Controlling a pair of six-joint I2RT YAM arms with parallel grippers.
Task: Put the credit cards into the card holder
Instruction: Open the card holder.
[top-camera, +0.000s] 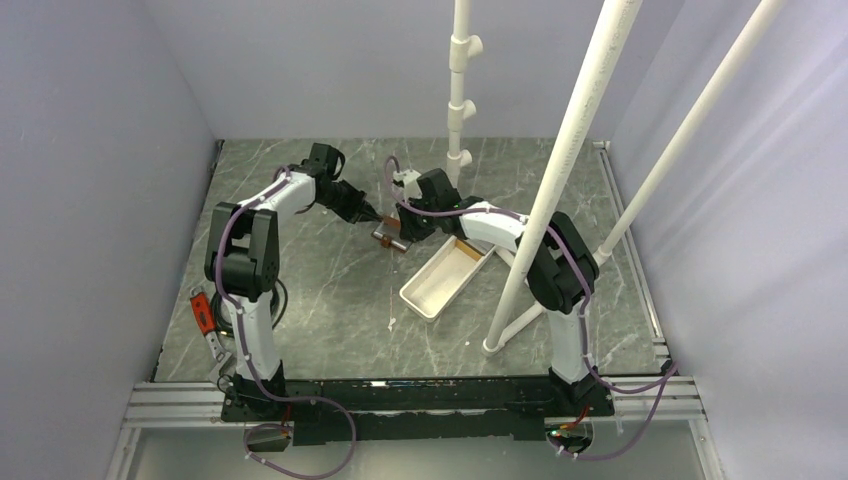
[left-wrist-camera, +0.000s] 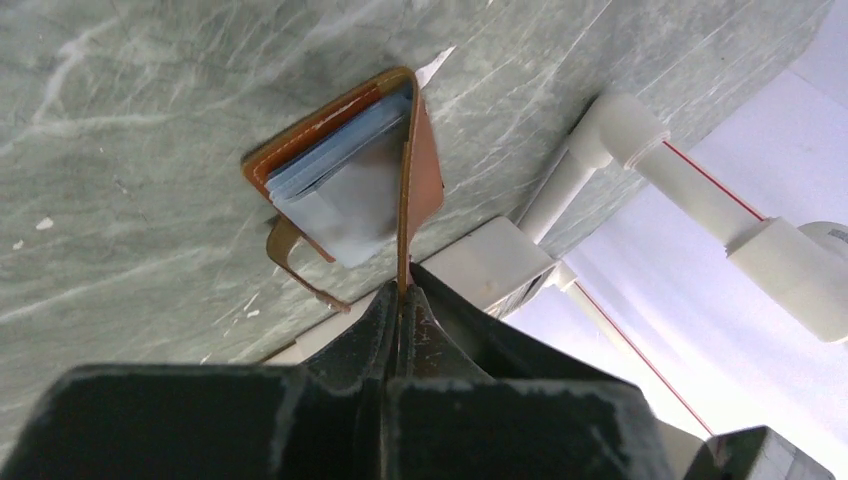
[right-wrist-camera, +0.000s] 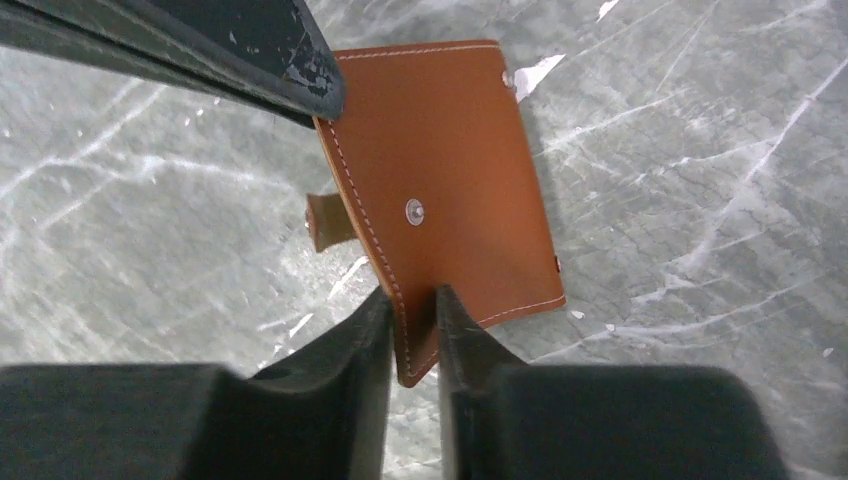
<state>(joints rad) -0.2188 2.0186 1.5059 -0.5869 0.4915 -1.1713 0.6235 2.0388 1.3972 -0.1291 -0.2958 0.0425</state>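
The card holder (right-wrist-camera: 450, 170), a brown leather wallet with light stitching, stands half open on the table (top-camera: 390, 240). My left gripper (left-wrist-camera: 403, 290) is shut on the edge of its raised flap. Pale blue credit cards (left-wrist-camera: 340, 170) sit stacked inside against the lower half, and a snap strap (left-wrist-camera: 290, 255) hangs loose. My right gripper (right-wrist-camera: 412, 310) has its jaws narrowed on the near corner of the outer flap, a finger touching on each side. A left fingertip (right-wrist-camera: 290, 70) shows at the flap's far corner in the right wrist view.
A long white tray (top-camera: 447, 277) lies just right of the wallet, under my right arm. White pipes rise from the table at the back (top-camera: 460, 90) and at the right (top-camera: 560, 170). An orange-handled tool (top-camera: 203, 310) lies by the left arm's base.
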